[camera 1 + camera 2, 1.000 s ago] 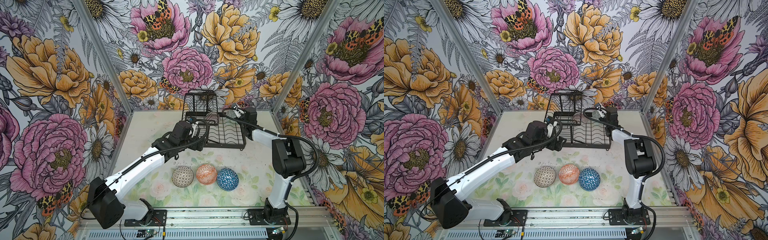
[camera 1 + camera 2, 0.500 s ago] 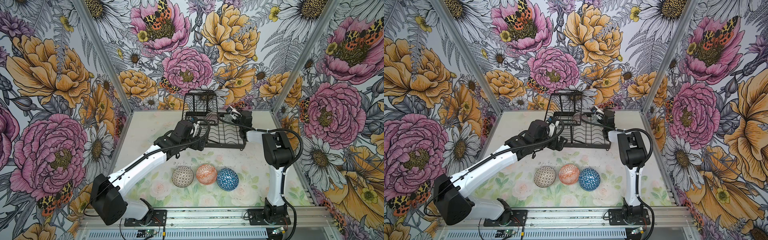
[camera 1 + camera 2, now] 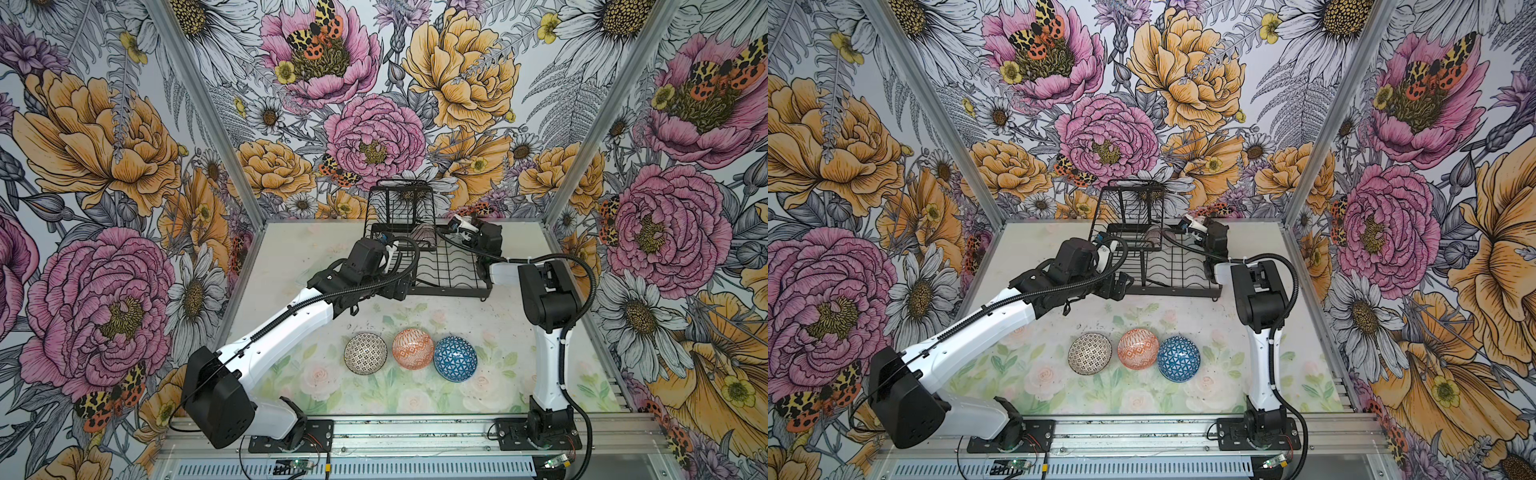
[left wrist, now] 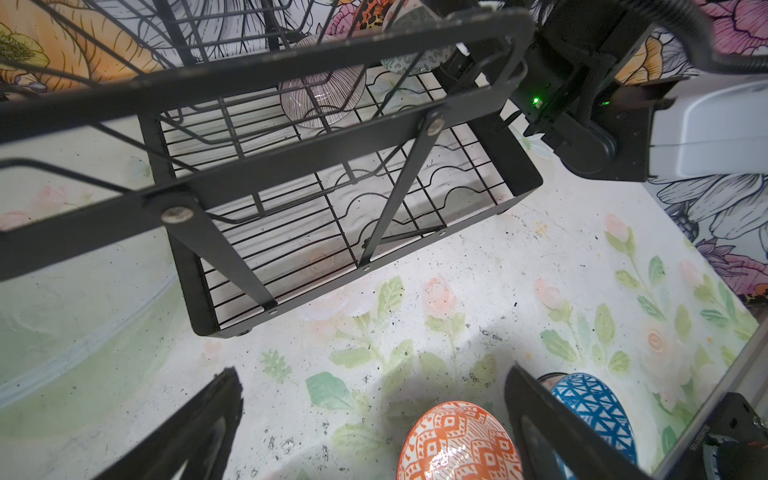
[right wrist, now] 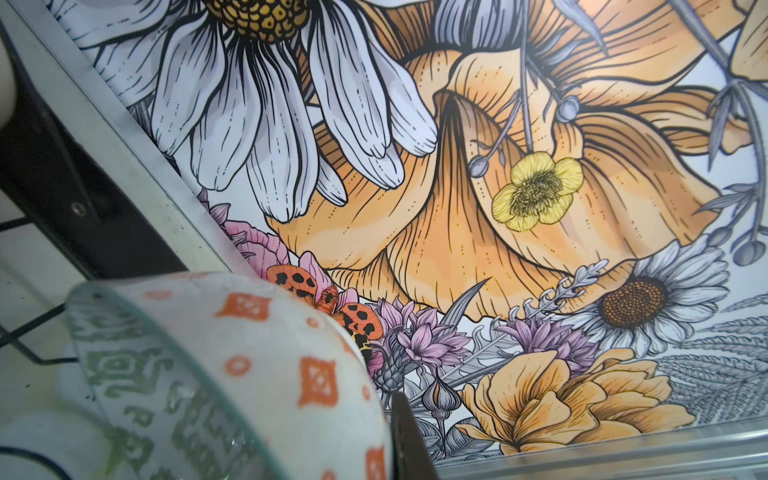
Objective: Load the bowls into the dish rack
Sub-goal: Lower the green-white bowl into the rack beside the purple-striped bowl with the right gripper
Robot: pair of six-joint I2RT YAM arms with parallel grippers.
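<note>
Your left fingers (image 4: 195,436) gape wide above the speckled floral counter (image 4: 478,270); your right fingers (image 5: 409,449) pinch a glossy ceramic bowl (image 5: 257,365), frame's lower left

Three walls (image 3: 374,137) in bold floral wallpaper, pink and orange peonies, white daisies, spotted moths, aluminium corner posts (image 3: 209,116), tabletop (image 3: 324,382) in pale rose-and-leaf print, flecked with black specks, aluminium rail (image 3: 415,432) along near edge

Black wire rack (image 3: 449,288). In front of the rack: black-and-white dotted bowl (image 3: 365,353), orange diamond bowl (image 3: 413,349), blue triangle bowl (image 3: 455,358). Inside the rack, pink-lined bowl (image 4: 322,97); also a white bowl (image 5: 270,353), orange squares outside, grey-green scrolls inside.
</note>
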